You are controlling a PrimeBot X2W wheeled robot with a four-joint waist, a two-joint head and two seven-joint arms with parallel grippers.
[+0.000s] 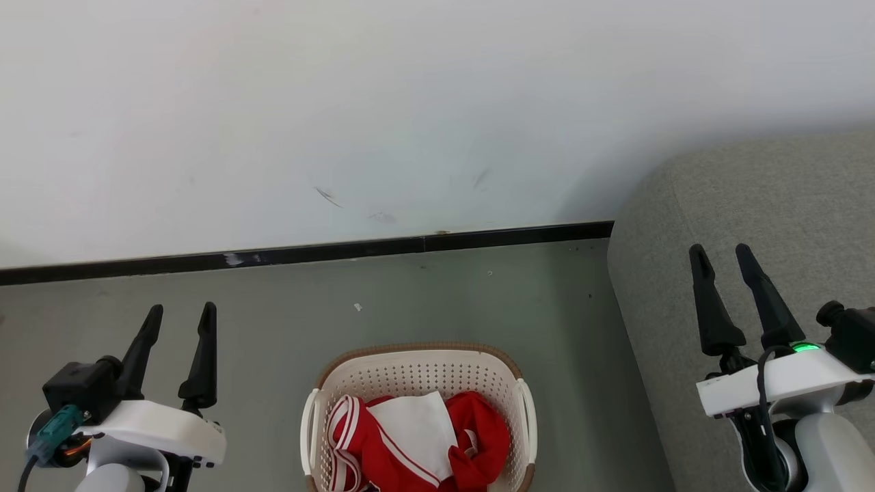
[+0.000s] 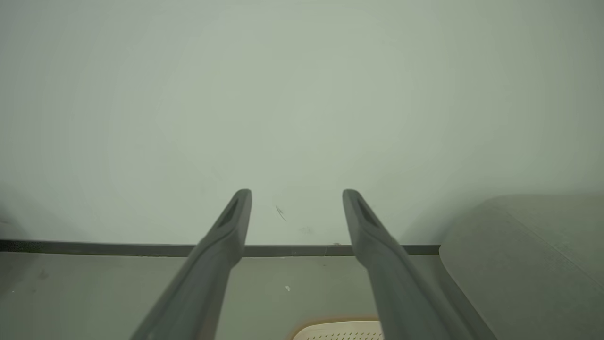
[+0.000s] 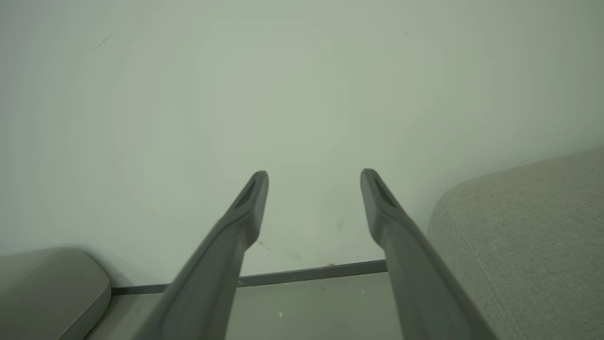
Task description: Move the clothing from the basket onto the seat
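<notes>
Red-and-white striped clothing [image 1: 417, 441], cream basket [image 1: 417, 372] with brown rim, grey seat [image 1: 752, 205], grey-green floor [image 1: 273, 321].

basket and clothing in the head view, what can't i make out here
- Basket: its near end is cut off by the head view's bottom edge.
- Clothing: bunched together, so the number of garments is unclear; it hides the basket's bottom.
- Sofa: runs off the right edge, partly behind the right gripper.
- Grey rounded shape, right wrist view, lower left: blurred, cut off, unidentifiable.
</notes>
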